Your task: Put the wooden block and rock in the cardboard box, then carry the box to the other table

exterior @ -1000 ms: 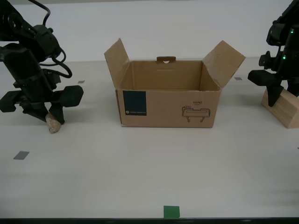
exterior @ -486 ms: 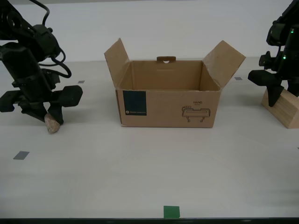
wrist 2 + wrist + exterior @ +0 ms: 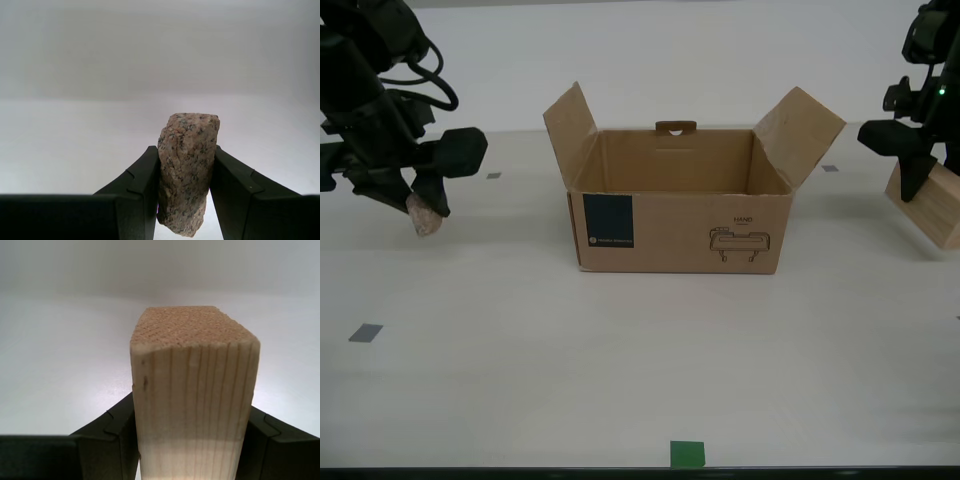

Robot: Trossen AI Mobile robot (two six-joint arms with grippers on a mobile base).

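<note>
Holding both loads clear of the table. Exterior view: cardboard box (image 3: 675,205) centred, flaps open, empty; rock (image 3: 424,214) off its left, wooden block (image 3: 932,203) off its right. Second wrist view: my second gripper (image 3: 185,182) clamps the rock mid-body; rough, dense, probably won't slip. First wrist view: my first gripper (image 3: 192,440) pinches the block's long faces; stiff, light, smooth, so keep the squeeze firm.

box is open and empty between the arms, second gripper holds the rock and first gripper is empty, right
Not quite: my first gripper is not empty. The first wrist view shows its fingers clamped on the wooden block. The cardboard box is open and empty, and my second gripper holds the rock.
</note>
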